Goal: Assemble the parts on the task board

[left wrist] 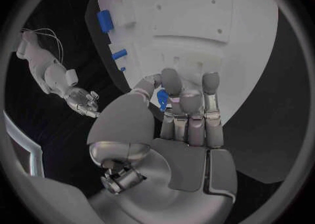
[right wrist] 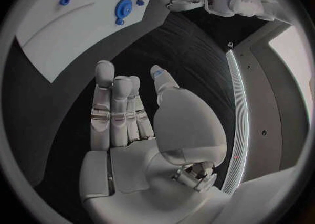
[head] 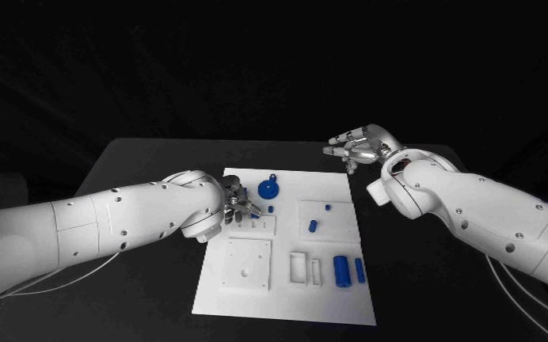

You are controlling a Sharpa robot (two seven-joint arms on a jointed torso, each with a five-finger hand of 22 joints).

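Over the white board point(head: 286, 294) on the black table point(head: 149, 160), our left hand point(head: 237, 206) pinches a small blue peg point(left wrist: 162, 98) between thumb and fingertips point(left wrist: 172, 81), the silver fingers drawn close together just above the board's left-hand side. Our right hand point(head: 359, 146) hangs off the board at about one o'clock from its centre, above the bare tabletop, holding nothing; its fingers point(right wrist: 113, 95) lie straight and side by side, the thumb standing apart. The board is a flat matte plate with raised square blocks and shallow rectangular slots. A round blue disc point(head: 268, 190), gear-like in outline, sits toward twelve o'clock on the board. Two short blue studs point(head: 312, 224) stand on a raised block right of centre. At about five o'clock lie two smooth blue cylinders point(head: 341, 271), one thick, one slim, side by side next to the slots. Both hands are polished metal on glossy white arms.
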